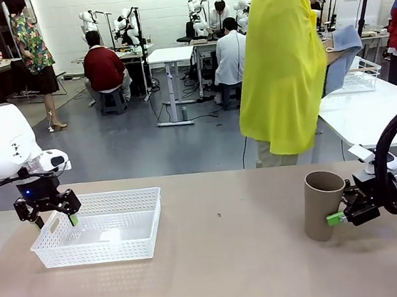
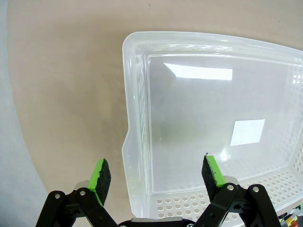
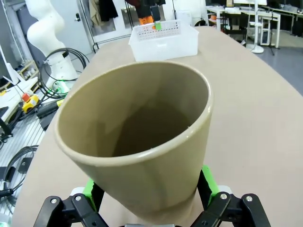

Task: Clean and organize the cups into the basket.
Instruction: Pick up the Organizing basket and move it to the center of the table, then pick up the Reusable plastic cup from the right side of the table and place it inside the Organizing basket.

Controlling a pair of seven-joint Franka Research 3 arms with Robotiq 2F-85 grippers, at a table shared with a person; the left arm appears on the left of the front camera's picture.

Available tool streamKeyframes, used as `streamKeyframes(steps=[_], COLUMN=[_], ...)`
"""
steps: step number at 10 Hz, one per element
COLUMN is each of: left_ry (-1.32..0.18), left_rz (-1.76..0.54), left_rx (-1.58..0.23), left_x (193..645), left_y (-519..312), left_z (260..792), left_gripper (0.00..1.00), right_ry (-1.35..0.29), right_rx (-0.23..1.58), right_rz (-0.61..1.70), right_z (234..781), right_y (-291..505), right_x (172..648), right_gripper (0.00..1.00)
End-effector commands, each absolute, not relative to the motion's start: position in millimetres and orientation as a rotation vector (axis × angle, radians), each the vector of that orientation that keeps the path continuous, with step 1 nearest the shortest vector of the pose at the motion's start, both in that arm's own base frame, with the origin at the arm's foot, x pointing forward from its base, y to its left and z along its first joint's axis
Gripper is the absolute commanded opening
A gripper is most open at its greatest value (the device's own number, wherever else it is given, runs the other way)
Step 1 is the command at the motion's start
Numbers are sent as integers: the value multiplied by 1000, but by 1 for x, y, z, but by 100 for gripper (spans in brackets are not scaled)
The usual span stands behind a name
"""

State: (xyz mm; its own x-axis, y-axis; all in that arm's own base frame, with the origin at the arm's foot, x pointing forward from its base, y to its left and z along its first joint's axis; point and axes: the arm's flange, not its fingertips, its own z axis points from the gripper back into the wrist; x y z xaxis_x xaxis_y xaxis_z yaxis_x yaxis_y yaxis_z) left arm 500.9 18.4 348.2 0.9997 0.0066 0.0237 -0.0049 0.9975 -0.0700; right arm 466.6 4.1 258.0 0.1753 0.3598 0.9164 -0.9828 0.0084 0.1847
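While left fingers (image 2: 101, 181) gape astride the basket (image 2: 135, 118) rim, right fingers (image 3: 209, 183) stand wide flanking the cup (image 3: 142, 179).

A tall, tapered tan-brown paper-like cup (image 1: 323, 204) stands upright, mouth up, at the lower right of my front view. It is well apart from the shallow white lattice-sided plastic basket (image 1: 100, 256) at lower left. From my right wrist, the cup's empty mouth faces me mid-frame. From my left wrist, the basket's bare floor spreads across the right.
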Motion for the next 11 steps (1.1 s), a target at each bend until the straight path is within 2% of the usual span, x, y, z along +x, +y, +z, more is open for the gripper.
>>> streamKeyframes(steps=[1,5,6,7,8,9,10,11], left_ry=[-6,-6,-7,-11,-12,-13,-12,-9], left_rz=[11,9,-5,-1,4,8,12,15], left_rx=[-76,-97,-94,-90,-87,-82,-81,-81], left_x=[508,511,511,510,509,508,508,508], left_y=[19,23,23,22,21,21,22,21], left_z=[345,337,339,342,345,346,347,347], left_gripper=[100,100,40,40,0,35,0,0], right_ry=[-773,-780,-767,-774,-774,-772,-768,-768], right_rx=[1009,970,959,962,960,961,956,953], right_rz=[1230,1243,1246,1236,1236,1235,1230,1228], right_z=[248,238,239,240,240,240,240,241], right_y=[16,24,23,22,22,22,22,21], right_x=[476,475,475,475,476,476,476,476], right_gripper=[100,100,42,42,0,36,0,0])
